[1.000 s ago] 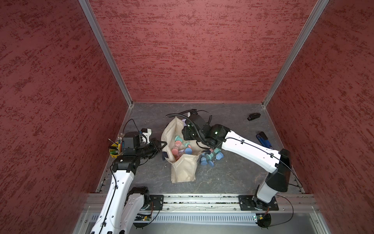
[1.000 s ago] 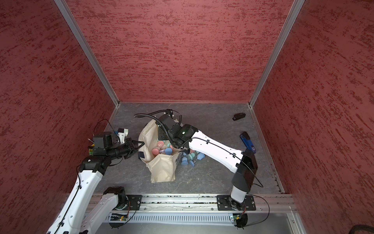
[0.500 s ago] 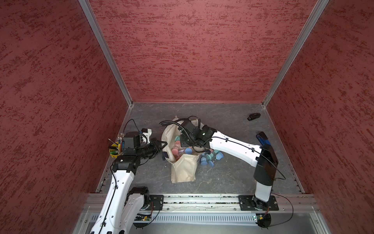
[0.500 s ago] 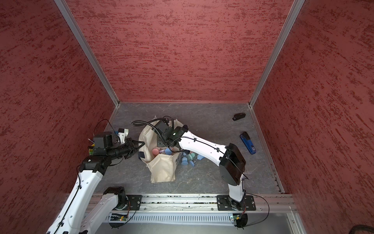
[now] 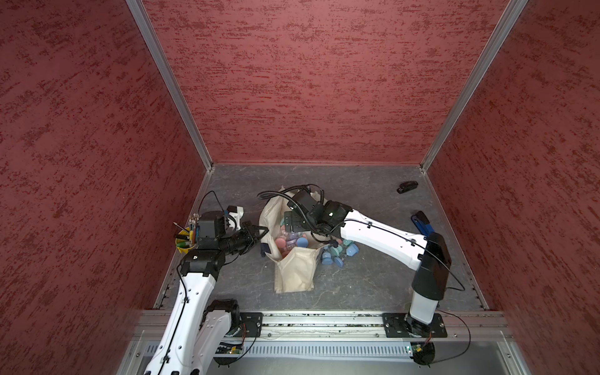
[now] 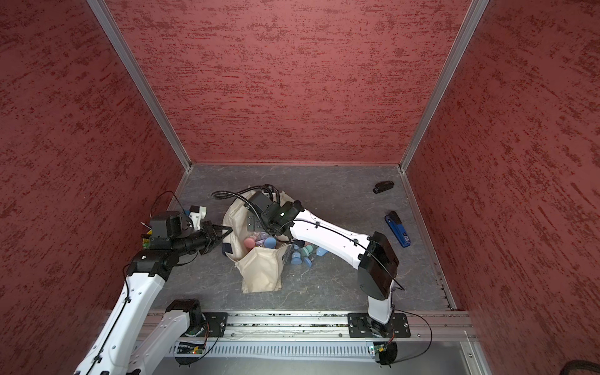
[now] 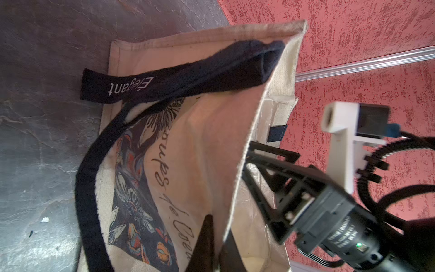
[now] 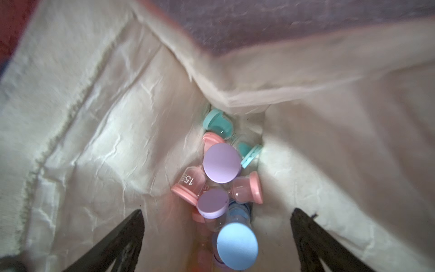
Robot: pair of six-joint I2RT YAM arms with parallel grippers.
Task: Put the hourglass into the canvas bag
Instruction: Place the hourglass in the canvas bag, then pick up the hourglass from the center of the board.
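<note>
My left gripper (image 5: pixel 263 231) pinches the rim of the one soft cream canvas bag (image 5: pixel 293 272); my right gripper (image 8: pixel 216 210) gapes wide and empty at its mouth. Inside lie glass hourglasses (image 8: pixel 222 162) with flat round caps: I count two lilac, two teal, one blue, at least three pink; a small heap (image 5: pixel 337 255) lies just outside.

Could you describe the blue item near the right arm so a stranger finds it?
Look at the grey floor by the wall on the right arm's side. There lies a flat blue item with a black cap; its only neighbour, the small object farther back, is all black.
</note>
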